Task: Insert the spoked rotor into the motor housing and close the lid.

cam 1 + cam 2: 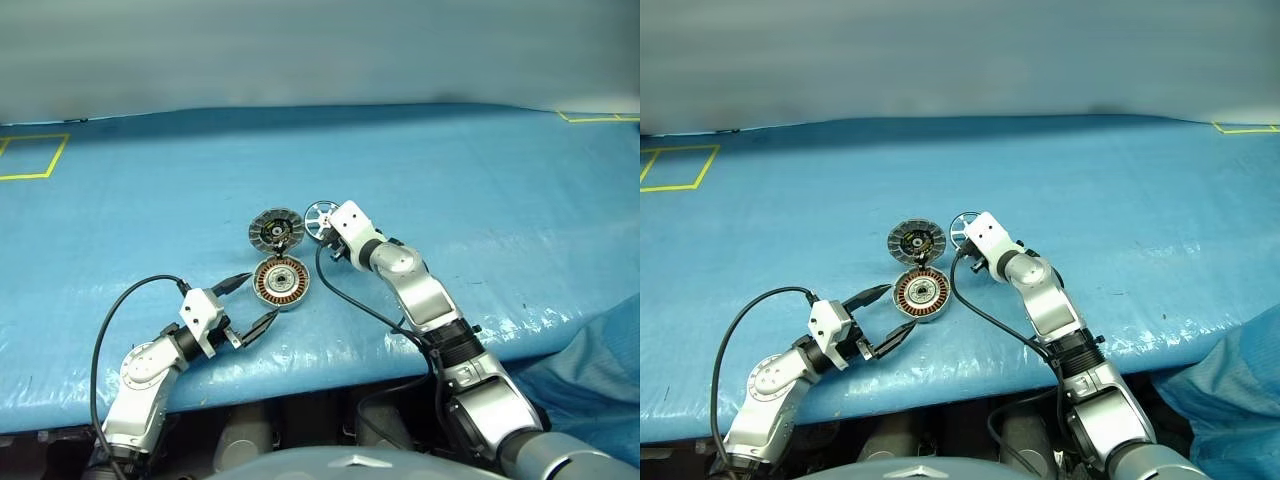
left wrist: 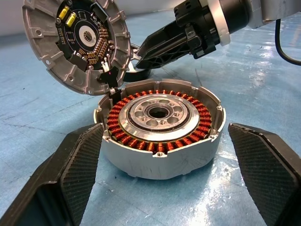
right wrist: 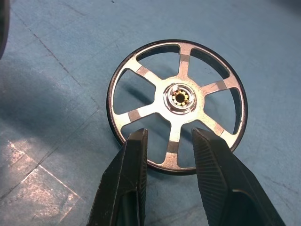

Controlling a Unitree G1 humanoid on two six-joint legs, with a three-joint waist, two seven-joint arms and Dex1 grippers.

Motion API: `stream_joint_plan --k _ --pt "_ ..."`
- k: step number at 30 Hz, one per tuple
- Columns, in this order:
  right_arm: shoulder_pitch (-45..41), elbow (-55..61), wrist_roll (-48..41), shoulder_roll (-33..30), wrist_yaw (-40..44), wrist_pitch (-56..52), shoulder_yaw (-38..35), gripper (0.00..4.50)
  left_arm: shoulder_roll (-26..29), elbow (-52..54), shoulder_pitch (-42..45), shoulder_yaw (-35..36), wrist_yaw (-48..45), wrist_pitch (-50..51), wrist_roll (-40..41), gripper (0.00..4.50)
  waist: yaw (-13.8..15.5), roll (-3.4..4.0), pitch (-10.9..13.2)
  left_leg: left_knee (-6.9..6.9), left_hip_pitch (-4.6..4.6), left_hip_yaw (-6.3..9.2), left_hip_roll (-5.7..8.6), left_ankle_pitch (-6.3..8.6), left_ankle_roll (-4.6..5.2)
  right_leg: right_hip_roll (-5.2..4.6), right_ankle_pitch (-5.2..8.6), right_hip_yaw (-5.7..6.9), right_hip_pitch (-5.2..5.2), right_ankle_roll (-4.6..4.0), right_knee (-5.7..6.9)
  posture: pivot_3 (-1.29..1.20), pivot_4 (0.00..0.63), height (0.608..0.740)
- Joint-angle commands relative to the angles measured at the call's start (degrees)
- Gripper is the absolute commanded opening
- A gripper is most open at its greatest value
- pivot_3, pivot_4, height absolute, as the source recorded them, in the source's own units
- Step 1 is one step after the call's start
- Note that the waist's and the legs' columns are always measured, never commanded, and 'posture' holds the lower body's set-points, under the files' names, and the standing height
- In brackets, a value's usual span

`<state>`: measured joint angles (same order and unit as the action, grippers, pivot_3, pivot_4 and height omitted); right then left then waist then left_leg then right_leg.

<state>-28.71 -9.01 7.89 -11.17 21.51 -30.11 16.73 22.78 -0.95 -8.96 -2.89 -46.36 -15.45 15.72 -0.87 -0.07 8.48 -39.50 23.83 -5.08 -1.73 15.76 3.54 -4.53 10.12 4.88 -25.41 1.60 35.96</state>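
Right wrist view shows the right gripper jaws partly closed, either side of a rotor spoke; it looks light, stiff, slippery metal.

My head eyes look down, sharing the motor housing near centre. My left wrist faces it close; my right wrist faces the spoked rotor, at the housing's one o'clock.

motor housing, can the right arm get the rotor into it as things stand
Probably yes. The motor housing lies open, its lid tipped up at the far edge. The right gripper is at the spoked rotor just behind it, and the left gripper flanks the sides, not the top.
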Motion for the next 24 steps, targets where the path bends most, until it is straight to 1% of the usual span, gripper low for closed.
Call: stream_joint_plan --k 1,3,5,6,11,14,19,24 --pt "-0.9 -1.6 -0.7 1.0 -1.1 -0.6 -2.0 1.38 0.4 1.6 0.0 -0.1 -0.3 -0.5 -0.2 4.5 0.0 0.0 0.0 0.0 -0.01 0.0 0.0 0.0 0.01 0.0 0.0 0.0 0.01 0.0 0.0 0.0 0.15 0.74" --pt "-1.2 -3.0 -0.6 1.4 -2.0 -0.9 -2.5 0.94 0.4 1.5 0.0 -0.1 -0.4 -0.5 -0.3 4.5 0.0 0.0 0.0 0.0 -0.04 0.0 0.0 0.02 0.03 0.0 0.0 0.0 0.03 0.0 0.01 0.0 0.15 0.74" --pt "-1.4 -3.8 -0.4 1.7 -2.4 -1.1 -2.7 0.28 0.4 1.4 0.1 -0.1 -0.4 -0.5 -0.2 4.5 0.0 0.0 0.0 0.0 -0.05 0.0 0.0 0.04 0.07 0.0 0.0 0.0 0.04 0.0 0.02 0.0 0.15 0.74" --pt "-1.5 -3.9 -0.5 1.8 -2.5 -1.2 -2.8 0.04 0.4 1.4 0.1 -0.1 -0.4 -0.5 -0.2 4.5 0.0 0.0 0.0 0.0 -0.05 0.01 0.0 0.03 0.07 0.0 0.0 0.0 0.05 0.0 0.02 0.0 0.15 0.74" --pt "-1.3 -3.8 -0.5 2.2 -3.1 -1.6 -3.3 0.04 0.5 1.3 0.2 0.0 -0.3 -0.5 -0.3 4.5 0.0 0.0 0.0 0.0 -0.07 0.01 0.0 0.03 0.06 0.0 0.0 -0.01 0.06 0.0 0.04 0.0 0.15 0.74" --pt "-0.7 -0.9 -0.3 2.2 -4.5 -2.1 -4.3 0.04 0.5 1.4 0.2 0.1 -0.2 -0.4 -0.2 4.5 0.0 0.0 0.0 0.0 -0.08 0.02 0.0 0.02 0.06 0.0 0.0 -0.01 0.07 0.0 0.06 0.0 0.15 0.74" --pt "4.0 12.3 -0.7 0.4 -5.7 -6.0 -7.5 0.04 0.5 1.7 0.0 0.1 -0.3 -0.2 0.1 4.5 0.2 0.02 0.0 0.0 0.02 0.03 0.01 -0.08 -0.11 -0.01 0.0 -0.01 -0.02 -0.01 0.05 0.0 0.15 0.74" --pt "12.5 27.6 -4.6 -3.1 -1.3 -11.7 -9.2 0.04 0.8 1.6 -0.1 -0.1 -1.4 0.5 0.9 4.5 0.2 0.01 0.0 0.04 0.03 0.02 0.01 -0.05 -0.09 -0.02 0.02 -0.01 -0.02 -0.01 -0.02 0.0 0.15 0.74"
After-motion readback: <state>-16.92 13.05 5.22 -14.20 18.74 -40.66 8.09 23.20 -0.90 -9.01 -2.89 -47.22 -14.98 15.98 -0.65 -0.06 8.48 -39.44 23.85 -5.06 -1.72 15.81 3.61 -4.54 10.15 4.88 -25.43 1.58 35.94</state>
